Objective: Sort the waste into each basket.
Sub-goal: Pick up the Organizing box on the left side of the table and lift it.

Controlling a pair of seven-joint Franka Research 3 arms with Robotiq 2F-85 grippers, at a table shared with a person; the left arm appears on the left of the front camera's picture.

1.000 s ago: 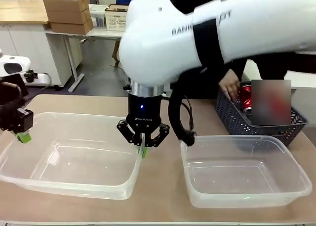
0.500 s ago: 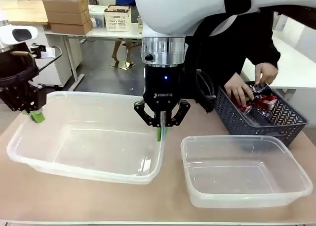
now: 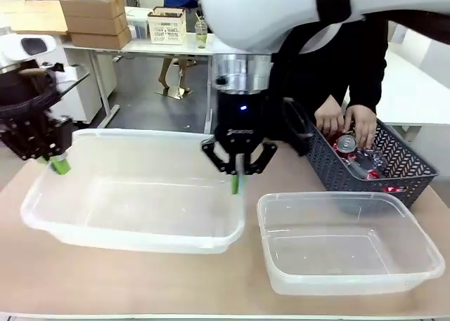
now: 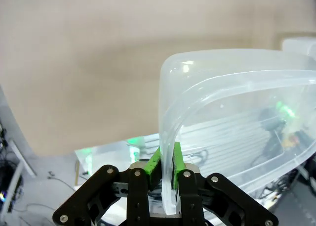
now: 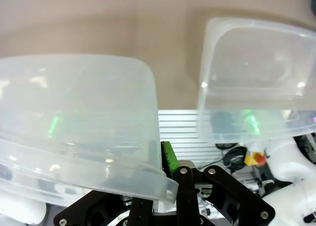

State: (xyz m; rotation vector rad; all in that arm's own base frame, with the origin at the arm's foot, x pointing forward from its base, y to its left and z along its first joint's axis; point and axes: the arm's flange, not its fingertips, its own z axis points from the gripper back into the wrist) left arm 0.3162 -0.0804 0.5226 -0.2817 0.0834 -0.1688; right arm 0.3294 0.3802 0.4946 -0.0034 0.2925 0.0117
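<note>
The large clear tub [image 3: 133,238] is held up left of centre above the table [image 3: 140,286], gripped at both short ends. The left gripper [image 3: 58,165] is clamped on its left rim; in the left wrist view the green pads [image 4: 154,161] pinch the rim lip between them. The right gripper [image 3: 237,180] is closed on the tub's right rim in the same way. Both jaws stand almost together, with only the thin plastic wall between them. The tub's base is clear of the table.

Just right of the large tub stands the smaller clear tub [image 3: 351,282], with a narrow strip of bare table between the two rims. Beyond the smaller tub, farther right of the large tub, is a dark grey lattice basket [image 3: 330,170]. It holds a red can [image 3: 346,144] and other waste too jumbled to sort out. Both of the person's hands [image 3: 329,117] are down inside it. The large tub has open table along its near side and on its left.

Compared with a second ago, the large tub has shifted toward the smaller one, so the gap between them has narrowed. Both grippers have moved with it. The person's hands have gone deeper into the grey basket.
</note>
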